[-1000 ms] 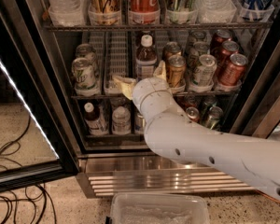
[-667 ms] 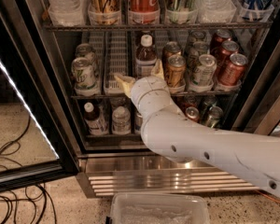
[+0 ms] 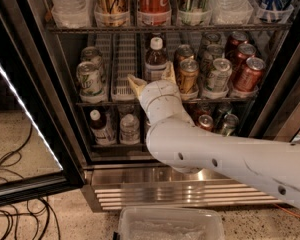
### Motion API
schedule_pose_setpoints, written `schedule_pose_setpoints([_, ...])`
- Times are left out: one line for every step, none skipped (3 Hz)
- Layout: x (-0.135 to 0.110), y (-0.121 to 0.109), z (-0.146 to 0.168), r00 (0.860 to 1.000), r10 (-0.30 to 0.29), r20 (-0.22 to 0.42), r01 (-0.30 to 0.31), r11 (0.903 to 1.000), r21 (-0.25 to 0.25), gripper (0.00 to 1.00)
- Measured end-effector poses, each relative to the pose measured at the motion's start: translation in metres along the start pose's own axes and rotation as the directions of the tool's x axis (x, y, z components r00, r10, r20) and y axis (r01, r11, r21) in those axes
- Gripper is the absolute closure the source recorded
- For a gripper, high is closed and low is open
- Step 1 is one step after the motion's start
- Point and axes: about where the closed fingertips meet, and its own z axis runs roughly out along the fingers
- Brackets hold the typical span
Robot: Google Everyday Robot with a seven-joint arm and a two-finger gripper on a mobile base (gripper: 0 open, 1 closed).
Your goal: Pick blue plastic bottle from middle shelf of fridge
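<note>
As the gripper [image 3: 151, 79] stood at the front of the middle shelf [image 3: 121, 69] of the fridge [image 3: 180, 194], its fingers were spread apart, one to each side of the blue plastic bottle [image 3: 155, 59], and not clamped on it.

Bottle: upright, white-capped, in its lane just beside the soda cans [image 3: 188, 74].

Risk, as judged: the right finger lay close against the nearest can, so an off-centre closure could nudge that can or tip the bottle backward.

Risk, as judged: a hold low on the label might let the tall bottle pivot during withdrawal.
</note>
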Motion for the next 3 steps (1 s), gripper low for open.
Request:
schedule_pose_setpoints([0.001, -0.004, 0.004, 1.000, 0.004, 0.009, -0.004, 0.9995, 0.032, 0.24])
schedule_pose_setpoints([0.004, -0.003, 0.015, 1.000, 0.008, 0.015, -0.009, 0.9984, 0.056, 0.24])
schedule_pose_setpoints([0.005, -0.004, 0.026, 1.000, 0.008, 0.023, -0.010, 0.9971, 0.075, 0.24])
